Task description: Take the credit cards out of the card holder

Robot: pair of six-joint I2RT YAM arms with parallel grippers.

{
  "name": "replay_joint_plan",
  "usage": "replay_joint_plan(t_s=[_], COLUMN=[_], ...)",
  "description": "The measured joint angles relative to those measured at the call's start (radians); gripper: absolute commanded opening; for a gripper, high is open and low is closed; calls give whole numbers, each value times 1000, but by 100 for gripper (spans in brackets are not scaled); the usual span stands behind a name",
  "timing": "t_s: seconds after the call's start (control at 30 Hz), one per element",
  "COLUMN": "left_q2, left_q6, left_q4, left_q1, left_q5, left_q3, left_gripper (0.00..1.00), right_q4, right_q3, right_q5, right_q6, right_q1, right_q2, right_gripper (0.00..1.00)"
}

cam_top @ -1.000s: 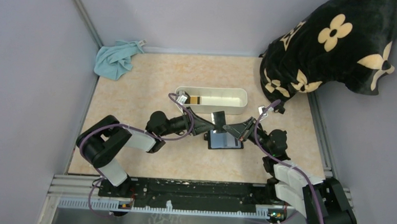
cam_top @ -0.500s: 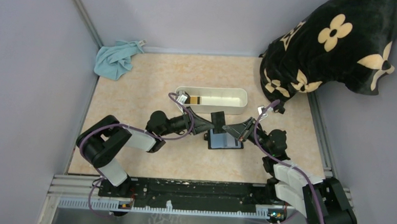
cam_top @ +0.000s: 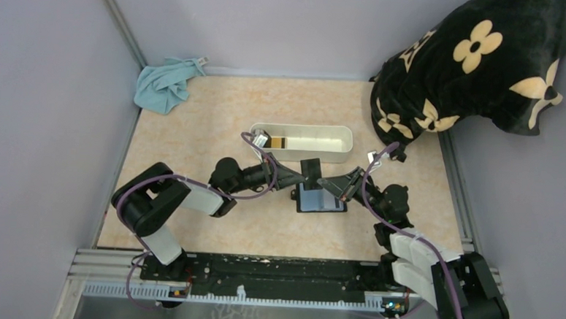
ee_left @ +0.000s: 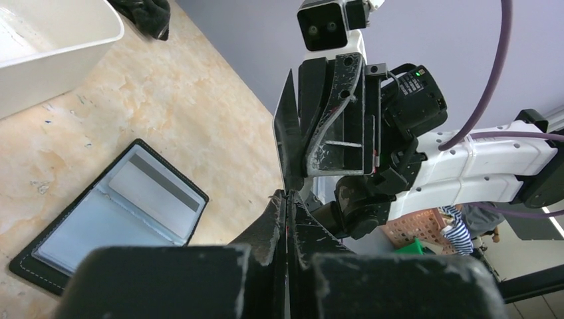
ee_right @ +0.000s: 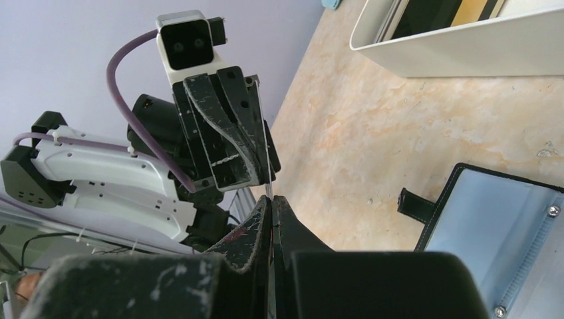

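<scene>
The credit card (cam_top: 311, 167) is being held up above the surface (cam_top: 194, 133) and, seen from the top, it is being kept between the white tray (cam_top: 335, 153) and the card holder (cam_top: 322, 200). It is being pinched from two sides at once. The left claw (ee_left: 287, 203) is being pressed together on one edge of the card, so that only a thin line is being seen between its fingers in the left wrist view. The right claw (ee_right: 270, 203) is being pressed together on the opposite edge in the same way. The two claws are being pointed at each other, almost tip to tip, with the card standing between them. The card holder is being seen open and flat on the surface, just on the near side of both claws. Its grey-blue inside is being turned up and is being framed by its black border. A small black tab is being shown at its left side. Some flat things are being kept in the left end of the tray. A blue cloth (cam_top: 165, 85) is being seen crumpled in the far left corner, and a black cushion with cream flowers (cam_top: 475, 60) is being seen in the far right corner.
</scene>
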State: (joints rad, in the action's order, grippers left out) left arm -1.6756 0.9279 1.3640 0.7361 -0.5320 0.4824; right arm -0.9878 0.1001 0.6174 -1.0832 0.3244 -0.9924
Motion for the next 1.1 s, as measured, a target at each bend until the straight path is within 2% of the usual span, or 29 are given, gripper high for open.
replay_joint_plan(t_s=[0.17, 0.2, 0.27, 0.33, 0.37, 0.43, 0.57, 0.73, 0.9, 1.1], left_q2=[-2, -2, -2, -2, 2, 18, 70, 181, 194, 102], left_q6=[-1, -2, -7, -19, -29, -53, -95, -245, -414, -552], left_q4=[5, 4, -6, -39, -68, -134, -281, -639, -1069, -1476], left_q1=[-2, -3, -4, -6, -7, -18, -83, -206, -249, -301], left_q5=[-8, -11, -14, -24, -31, -43, -74, -23, 82, 208], left_q3=[8, 9, 15, 34, 47, 67, 100, 225, 540, 877], left_gripper=[0, 0, 0, 0, 0, 0, 0, 0, 0, 0], right_q4=[-3, -5, -6, 3, 14, 50, 182, 372, 463, 449], right_q3=[-1, -1, -2, -4, -6, -8, -9, -9, -13, -31], right_q5=[-11, -13, -19, -31, -40, -59, -128, -209, -248, -256], right_q6=[0, 0, 0, 1, 4, 10, 41, 100, 131, 143], right_q1=[0, 0, 0, 0, 0, 1, -2, -18, -26, -35], right_q2=[-3, -3, -2, 3, 10, 32, 130, 263, 282, 171], right_gripper=[0, 5, 24, 37, 43, 47, 47, 45, 44, 43])
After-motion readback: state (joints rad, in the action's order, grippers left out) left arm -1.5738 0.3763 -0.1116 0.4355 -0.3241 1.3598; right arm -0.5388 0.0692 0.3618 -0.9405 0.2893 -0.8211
